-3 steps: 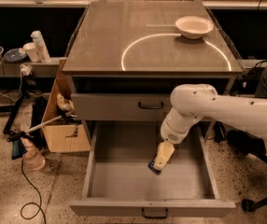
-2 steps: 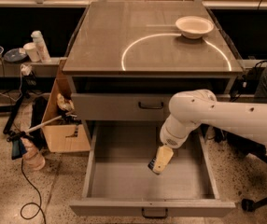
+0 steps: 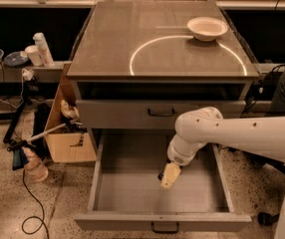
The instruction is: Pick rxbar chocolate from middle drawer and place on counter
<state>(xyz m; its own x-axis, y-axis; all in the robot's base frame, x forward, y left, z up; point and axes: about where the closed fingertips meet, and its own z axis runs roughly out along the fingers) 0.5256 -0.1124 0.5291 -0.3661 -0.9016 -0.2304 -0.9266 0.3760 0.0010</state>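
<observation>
The middle drawer is pulled open below the counter, its grey floor showing. My gripper hangs from the white arm inside the drawer, just right of the middle and low over the floor. A small dark sliver shows at the gripper's left edge. It looks like the rxbar chocolate, and the rest of it is hidden by the gripper. I cannot tell whether the bar is held.
A white bowl sits at the counter's back right, by the white arc. The upper drawer front with its dark handle is closed. A cardboard box, cables and bottles stand on the floor at the left.
The arm has shifted a little to the left and the gripper has sunk slightly lower in the drawer. The drawer and the bowl have not moved.
</observation>
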